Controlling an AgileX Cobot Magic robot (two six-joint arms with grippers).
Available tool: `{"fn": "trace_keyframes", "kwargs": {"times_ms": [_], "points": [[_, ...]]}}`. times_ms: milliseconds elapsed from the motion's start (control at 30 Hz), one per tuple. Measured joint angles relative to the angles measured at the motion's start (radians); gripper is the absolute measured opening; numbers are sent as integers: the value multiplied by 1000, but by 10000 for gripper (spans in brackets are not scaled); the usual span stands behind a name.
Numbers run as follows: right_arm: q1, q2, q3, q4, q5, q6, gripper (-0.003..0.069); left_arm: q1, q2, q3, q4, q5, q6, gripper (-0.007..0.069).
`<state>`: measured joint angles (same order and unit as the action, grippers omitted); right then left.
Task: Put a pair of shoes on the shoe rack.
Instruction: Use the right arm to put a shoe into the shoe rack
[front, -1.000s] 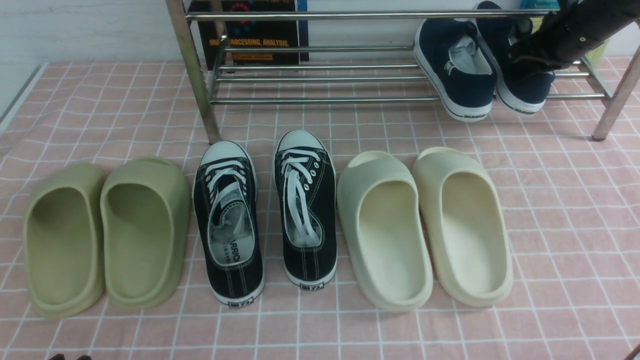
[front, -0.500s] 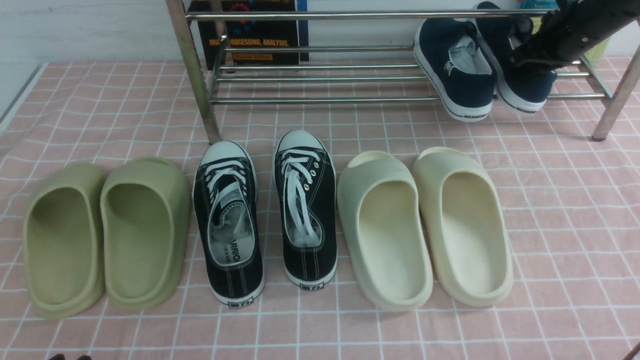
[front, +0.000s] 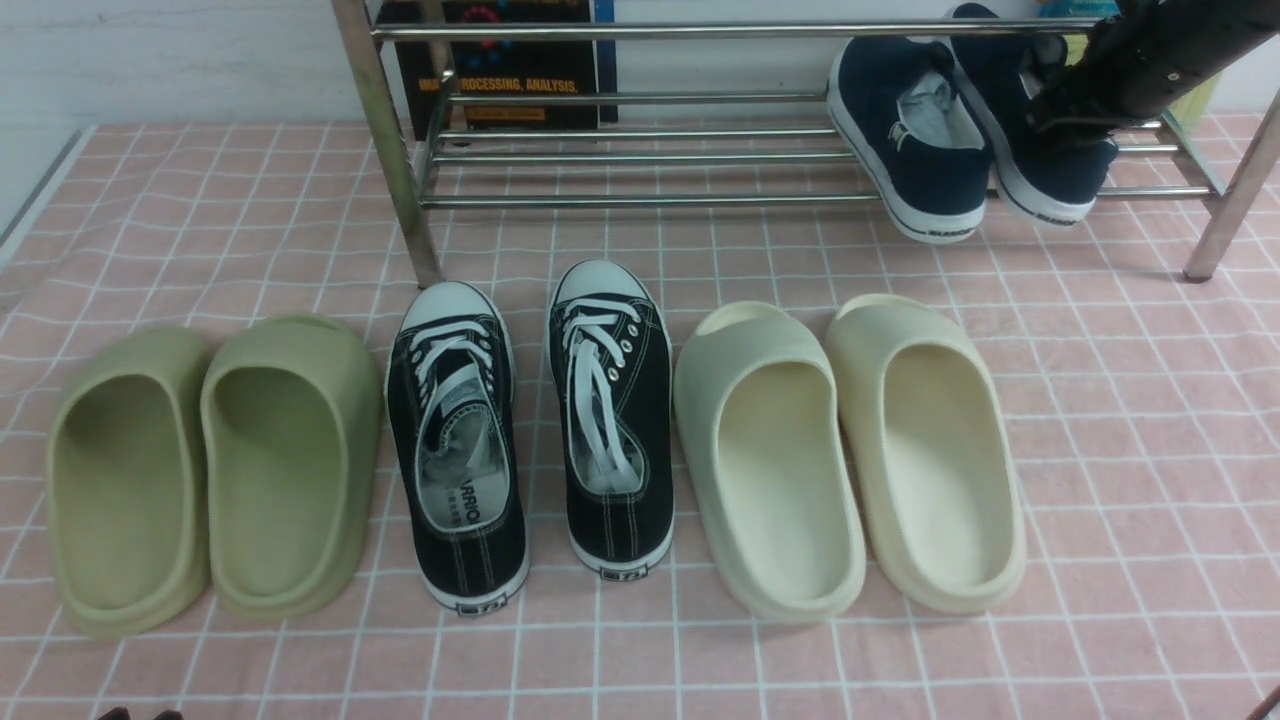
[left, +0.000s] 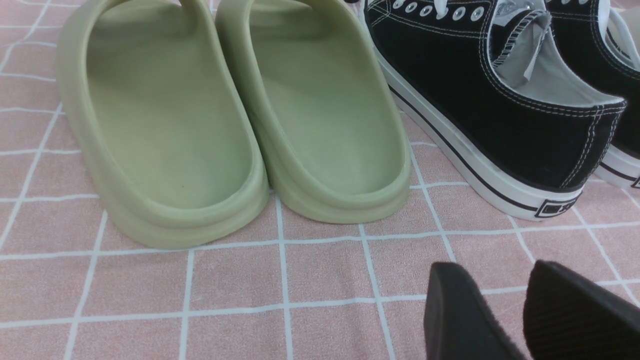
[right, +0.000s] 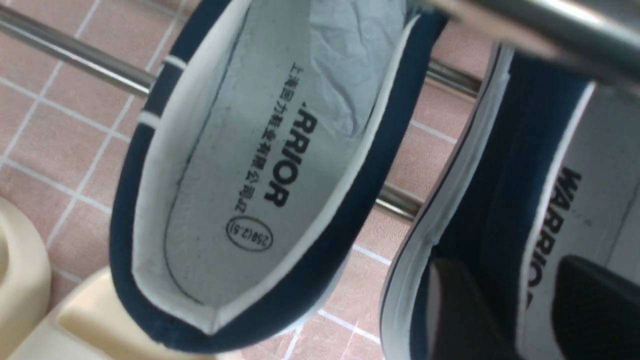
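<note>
While shoe (right: 505, 165) lies racked, right claw (right: 510, 270) straddles sidewall.

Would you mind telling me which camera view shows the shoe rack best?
The front view: the shoe rack shows its long tubes and legs. The right wrist view catches only bits of tube; the left wrist view shows none of it.

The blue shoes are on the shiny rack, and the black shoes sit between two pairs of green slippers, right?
No: only the left slippers are green; the right slippers are cream, as the front view shows. The blue shoes are on the rack and the black shoes sit between.
</note>
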<state>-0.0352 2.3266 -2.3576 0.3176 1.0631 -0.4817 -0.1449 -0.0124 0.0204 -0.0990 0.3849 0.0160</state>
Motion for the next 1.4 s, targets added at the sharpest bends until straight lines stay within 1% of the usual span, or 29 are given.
{"fn": "trace_keyframes", "kwargs": {"times_ms": [33, 100, 200, 267, 300, 333, 400, 433, 467, 500, 567, 1033, 1100, 1267, 1333, 1400], "points": [[-1, 0, 0, 14, -4, 0, 330, 0, 0, 0, 0, 0, 0, 239], [-2, -1, 0, 38, -6, 0, 358, 0, 0, 0, 0, 0, 0, 239], [-2, -8, 0, 51, -5, 0, 355, 0, 0, 0, 0, 0, 0, 239], [-2, -14, 0, 50, -3, 0, 316, 0, 0, 0, 0, 0, 0, 239], [-2, -18, 0, 50, 0, 0, 283, 0, 0, 0, 0, 0, 0, 239], [-2, -20, 0, 50, 0, 0, 275, 0, 0, 0, 0, 0, 0, 239], [-2, -22, -1, 50, 5, 0, 153, 0, 0, 0, 0, 0, 0, 239], [-2, -21, -1, 50, 9, 0, 111, 0, 0, 0, 0, 0, 0, 239], [-2, -20, -1, 49, 10, 0, 52, 0, 0, 0, 0, 0, 0, 239], [-2, -19, -1, 47, 12, 0, 27, 0, 0, 0, 0, 0, 0, 239], [-2, -19, -2, 40, 12, 0, 14, 0, 0, 0, 0, 0, 0, 239], [-2, -41, -3, -92, 18, 0, 15, 0, 0, 0, 0, 0, 0, 239], [-3, -41, -3, -84, 18, 0, 15, 0, 0, 0, 0, 0, 0, 239], [-3, -15, -3, 14, 17, 12, 21, 0, 0, 0, 0, 0, 0, 239], [-3, -6, -3, 33, 24, 19, 41, 0, 0, 0, 0, 0, 0, 239], [-3, 4, -3, 49, 28, 22, 90, 0, 0, 0, 0, 0, 0, 239]]}}
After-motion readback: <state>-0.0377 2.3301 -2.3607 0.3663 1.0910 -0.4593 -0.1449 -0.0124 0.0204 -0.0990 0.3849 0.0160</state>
